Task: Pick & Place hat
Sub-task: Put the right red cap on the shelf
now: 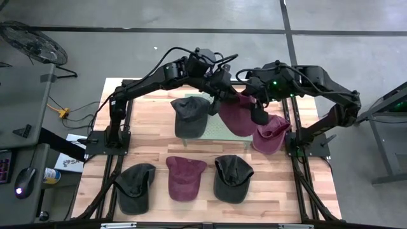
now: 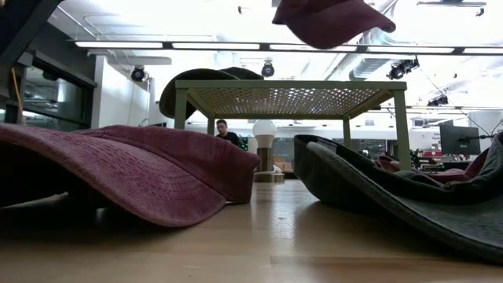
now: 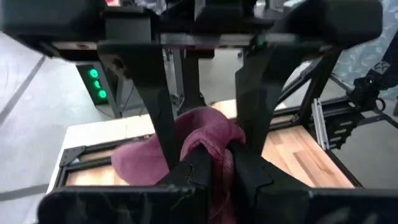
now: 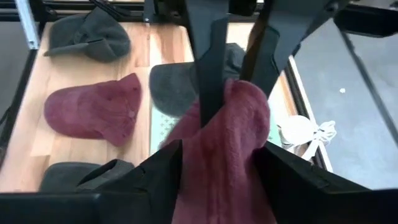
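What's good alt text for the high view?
The left gripper holds a maroon cap, the right closing on it, above the green perforated stand, beside a dark cap. Another maroon cap lies right; three more caps line the wooden table.

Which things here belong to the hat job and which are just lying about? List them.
In the job: held maroon hat; left gripper, shut on it; right gripper, at that hat.

Lying about: dark hat on green rack; second maroon hat; front row of three hats; floor fan.
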Robot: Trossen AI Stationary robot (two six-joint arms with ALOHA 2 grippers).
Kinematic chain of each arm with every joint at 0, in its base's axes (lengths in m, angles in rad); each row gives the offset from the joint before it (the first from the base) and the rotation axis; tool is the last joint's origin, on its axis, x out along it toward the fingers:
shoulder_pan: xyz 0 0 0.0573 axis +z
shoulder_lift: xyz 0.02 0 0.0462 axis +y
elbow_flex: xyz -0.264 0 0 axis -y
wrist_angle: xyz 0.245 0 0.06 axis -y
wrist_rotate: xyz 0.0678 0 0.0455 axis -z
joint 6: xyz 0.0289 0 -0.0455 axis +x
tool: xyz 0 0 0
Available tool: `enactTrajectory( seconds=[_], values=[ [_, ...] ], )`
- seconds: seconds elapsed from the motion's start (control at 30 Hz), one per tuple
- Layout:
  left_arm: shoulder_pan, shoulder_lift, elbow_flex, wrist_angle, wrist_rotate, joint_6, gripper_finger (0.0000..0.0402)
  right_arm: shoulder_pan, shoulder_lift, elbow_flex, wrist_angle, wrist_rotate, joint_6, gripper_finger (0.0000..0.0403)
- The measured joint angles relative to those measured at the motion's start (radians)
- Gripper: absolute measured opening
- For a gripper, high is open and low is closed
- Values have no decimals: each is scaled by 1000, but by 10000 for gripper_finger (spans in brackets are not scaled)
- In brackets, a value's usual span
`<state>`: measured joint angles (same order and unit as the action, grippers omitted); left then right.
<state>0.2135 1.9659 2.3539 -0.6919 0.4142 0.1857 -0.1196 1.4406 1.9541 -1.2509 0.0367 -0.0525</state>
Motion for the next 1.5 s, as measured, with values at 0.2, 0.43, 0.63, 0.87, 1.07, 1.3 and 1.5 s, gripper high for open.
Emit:
enactTrajectory(
  seconds=[0.2,0.43,0.63,0.87,1.07,1.3,1.5],
  values=[
    [-6,0,0,13,-20,-4,25,0,-12,-1,-5,32,3,117],
    [-6,0,0,17,-33,-6,97,-1,-36,-1,-16,37,20,14],
    [-5,0,0,11,-40,9,125,-5,-63,-1,-85,98,138,8],
    [-5,-10,0,0,-73,46,128,-5,-120,-1,-122,127,353,6],
    [-4,-37,0,-31,-190,106,128,-5,-155,-55,-107,159,477,5],
    [-5,-71,2,-76,-220,132,128,-4,-277,-319,130,136,546,5],
    [-4,-70,0,-104,-224,132,128,-5,-391,-559,399,100,582,5]
  ],
)
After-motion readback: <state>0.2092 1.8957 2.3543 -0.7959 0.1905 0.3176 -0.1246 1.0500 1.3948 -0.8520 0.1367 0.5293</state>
